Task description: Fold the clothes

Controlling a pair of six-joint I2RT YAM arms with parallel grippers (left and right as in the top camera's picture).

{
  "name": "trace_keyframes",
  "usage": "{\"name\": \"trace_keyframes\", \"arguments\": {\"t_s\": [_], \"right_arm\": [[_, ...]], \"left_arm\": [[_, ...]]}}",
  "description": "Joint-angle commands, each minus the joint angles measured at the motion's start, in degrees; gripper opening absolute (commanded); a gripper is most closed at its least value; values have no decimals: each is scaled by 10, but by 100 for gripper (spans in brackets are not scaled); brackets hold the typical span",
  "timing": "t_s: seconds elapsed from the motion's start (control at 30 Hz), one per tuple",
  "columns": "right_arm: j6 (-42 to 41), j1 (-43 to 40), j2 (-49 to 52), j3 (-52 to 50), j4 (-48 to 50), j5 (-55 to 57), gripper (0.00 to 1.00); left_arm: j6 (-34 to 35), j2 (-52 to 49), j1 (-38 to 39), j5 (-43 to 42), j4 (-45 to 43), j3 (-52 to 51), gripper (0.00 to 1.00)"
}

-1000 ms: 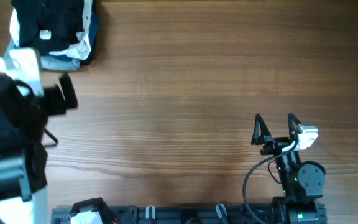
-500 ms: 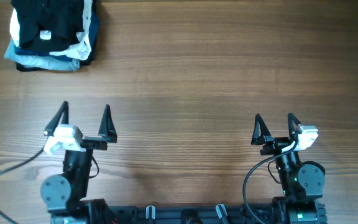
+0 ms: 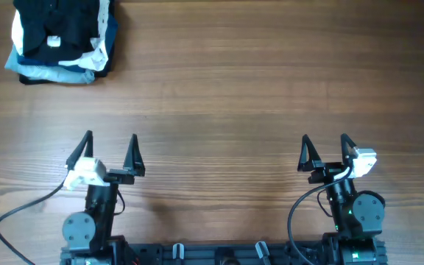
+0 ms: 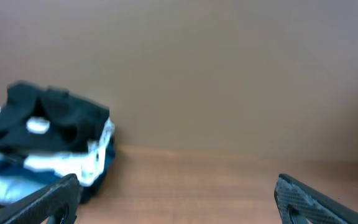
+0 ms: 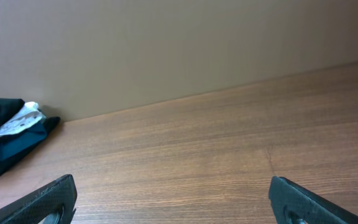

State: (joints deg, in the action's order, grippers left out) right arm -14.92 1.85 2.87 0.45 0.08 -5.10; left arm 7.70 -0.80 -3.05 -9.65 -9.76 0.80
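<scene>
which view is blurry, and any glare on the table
Left wrist view: soft all over, the black shirt smeared, wood grain lost. Right wrist view: sharper, the table grain reads clearly. Overhead view: even light, no harsh glare or hard shadows.

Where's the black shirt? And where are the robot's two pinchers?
black shirt (image 3: 46, 18), overhead view, on the black cloth above its white logo.
left gripper (image 3: 110, 137), overhead view, midway between its open fingertips.
right gripper (image 3: 324, 138), overhead view, midway between its open fingertips.
</scene>
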Motion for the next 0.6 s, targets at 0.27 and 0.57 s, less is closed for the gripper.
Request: {"name": "trace_keyframes", "arguments": {"t_s": [0.27, 0.57], "right_arm": [[-3, 2, -6, -2, 3, -9, 100], [-3, 2, -6, -2, 3, -9, 99]], "left_arm": [[9, 6, 3, 7, 134, -4, 100], [9, 5, 3, 7, 134, -4, 100]]}}
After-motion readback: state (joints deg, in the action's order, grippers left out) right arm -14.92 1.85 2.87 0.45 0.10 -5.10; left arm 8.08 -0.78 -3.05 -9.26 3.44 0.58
